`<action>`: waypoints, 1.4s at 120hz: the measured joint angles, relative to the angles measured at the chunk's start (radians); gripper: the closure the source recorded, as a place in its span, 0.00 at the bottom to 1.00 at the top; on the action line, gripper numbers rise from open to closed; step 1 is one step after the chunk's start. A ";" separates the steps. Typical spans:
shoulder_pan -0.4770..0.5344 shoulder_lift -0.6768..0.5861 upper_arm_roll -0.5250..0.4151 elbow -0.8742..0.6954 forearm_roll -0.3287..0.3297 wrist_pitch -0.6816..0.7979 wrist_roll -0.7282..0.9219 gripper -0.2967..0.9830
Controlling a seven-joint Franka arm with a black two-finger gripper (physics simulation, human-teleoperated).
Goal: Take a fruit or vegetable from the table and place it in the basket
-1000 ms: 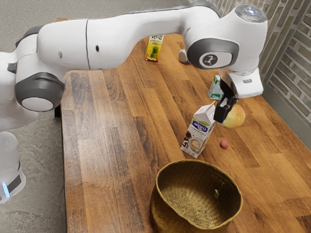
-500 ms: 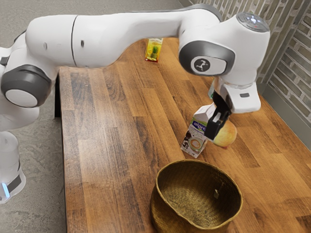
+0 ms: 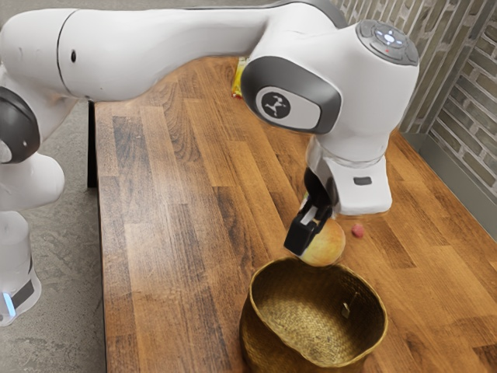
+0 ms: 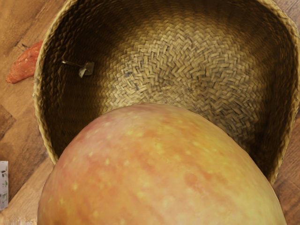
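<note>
My gripper (image 3: 313, 242) holds the fruit (image 3: 327, 244) aloft, near the rim of the basket (image 3: 262, 339). I judge this the carrying step; next I should centre it over the opening, lower, then let go.

The basket (image 3: 261, 340) is set on the counter (image 3: 163, 256), with the fruit (image 3: 326, 245) held up near its rim. Behind it, toward the exterior view's right, a small item (image 3: 358, 231) is laid; far behind, toward the left, a packet (image 3: 238, 84) is placed.
</note>
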 joint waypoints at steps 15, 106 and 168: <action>0.004 0.020 -0.003 -0.044 0.004 0.030 -0.039 0.48; 0.007 0.018 -0.064 -0.199 -0.002 0.190 -0.172 0.33; -0.383 -0.233 0.782 -0.165 0.152 0.120 -0.148 0.25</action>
